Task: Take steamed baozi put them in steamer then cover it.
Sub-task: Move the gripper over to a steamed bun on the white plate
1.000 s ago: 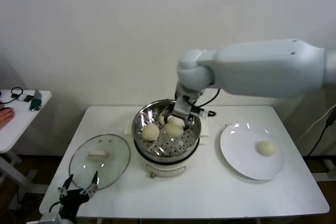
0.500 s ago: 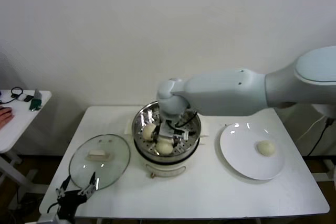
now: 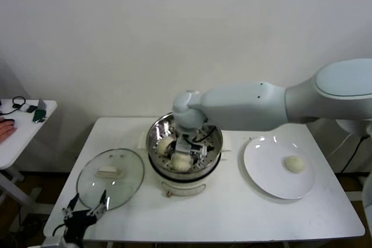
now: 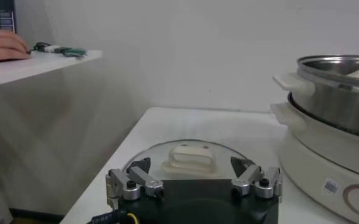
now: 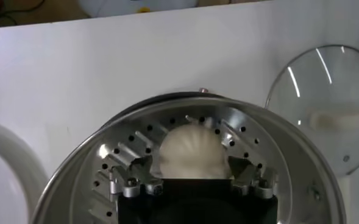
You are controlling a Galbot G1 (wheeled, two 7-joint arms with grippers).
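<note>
The steamer (image 3: 156,135) stands mid-table, a steel pot with a perforated tray (image 5: 112,161). My right gripper (image 3: 187,150) is down inside it. In the right wrist view the gripper (image 5: 190,164) is open, with its fingers either side of a baozi (image 5: 189,151) that rests on the tray. The head view shows this baozi (image 3: 181,162) and another baozi (image 3: 165,143) in the pot. One more baozi (image 3: 294,164) lies on the white plate (image 3: 261,166). The glass cover (image 3: 110,177) lies flat at the left. My left gripper (image 3: 87,207) waits open near it.
The left wrist view shows the cover's white handle (image 4: 191,157) just beyond the open left gripper (image 4: 191,167), and the steamer (image 4: 337,91) beside it. A side table (image 3: 23,126) with small items and a person's hand stands at far left.
My right gripper carried a baozi from the pot's far side down to the near part of the tray. In the last half second it barely moved. The left arm stayed still.
</note>
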